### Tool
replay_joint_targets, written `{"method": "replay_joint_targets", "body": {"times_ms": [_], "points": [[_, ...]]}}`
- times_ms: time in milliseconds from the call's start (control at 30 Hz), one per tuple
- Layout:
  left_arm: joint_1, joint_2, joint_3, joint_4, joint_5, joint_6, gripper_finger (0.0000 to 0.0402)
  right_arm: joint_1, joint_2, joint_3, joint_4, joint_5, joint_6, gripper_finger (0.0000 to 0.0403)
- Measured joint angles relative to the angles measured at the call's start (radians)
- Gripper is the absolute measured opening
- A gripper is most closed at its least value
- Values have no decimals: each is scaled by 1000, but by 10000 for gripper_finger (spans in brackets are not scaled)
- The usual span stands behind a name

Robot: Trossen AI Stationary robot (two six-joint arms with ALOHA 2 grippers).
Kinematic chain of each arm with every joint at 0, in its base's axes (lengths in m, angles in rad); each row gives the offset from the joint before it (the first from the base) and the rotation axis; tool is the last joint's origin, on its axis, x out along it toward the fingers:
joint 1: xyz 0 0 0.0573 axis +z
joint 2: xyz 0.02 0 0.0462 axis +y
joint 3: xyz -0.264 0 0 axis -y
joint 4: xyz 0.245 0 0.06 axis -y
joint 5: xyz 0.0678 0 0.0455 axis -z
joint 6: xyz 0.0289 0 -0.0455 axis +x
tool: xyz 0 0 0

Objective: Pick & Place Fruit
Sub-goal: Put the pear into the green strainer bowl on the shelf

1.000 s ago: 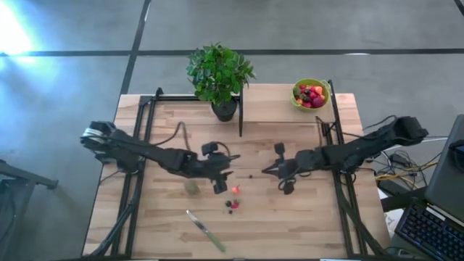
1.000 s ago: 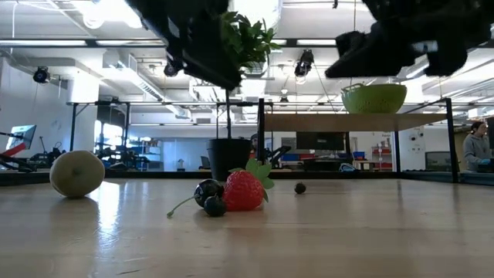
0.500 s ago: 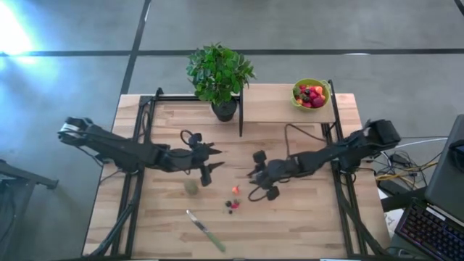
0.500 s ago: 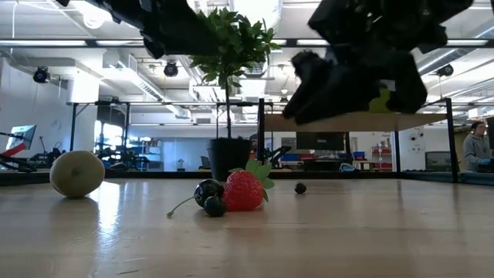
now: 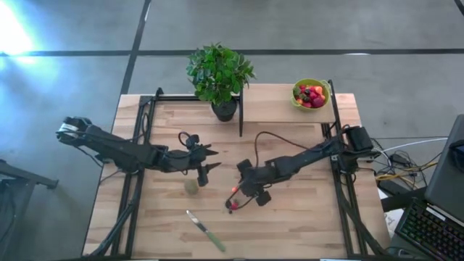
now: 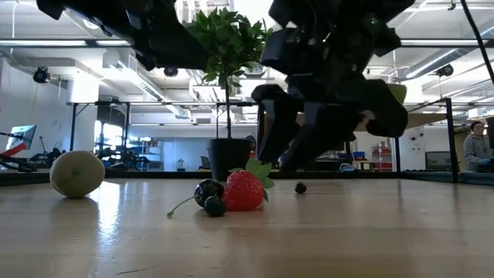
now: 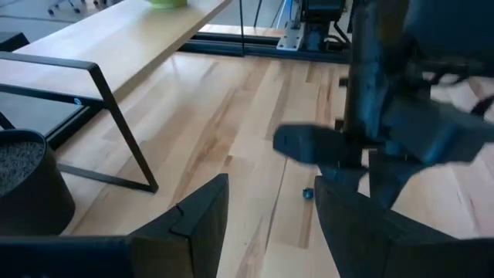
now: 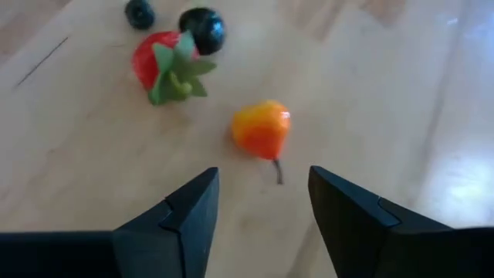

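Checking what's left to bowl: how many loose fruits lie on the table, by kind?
Red toy strawberry: 1
Orange pear-shaped toy fruit: 1
Small dark toy berries: 3
Dull-green kiwi-like ball: 1
Total: 6

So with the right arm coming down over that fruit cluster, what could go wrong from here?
The right gripper has open fingers above the small orange fruit. The strawberry and dark berries lie close by, so a finger might knock them away. The rounded orange fruit could roll or slip out as the fingers close.
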Motion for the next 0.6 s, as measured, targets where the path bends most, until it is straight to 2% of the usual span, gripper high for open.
{"method": "replay_joint_targets", "body": {"times_ms": [300, 600], "points": [[0, 0, 0, 4, 0, -10, 197, -20, 106, 71, -32, -31, -7, 167], [0, 0, 1, 2, 0, -11, 197, -25, 148, 112, -26, -81, -5, 158]]}}
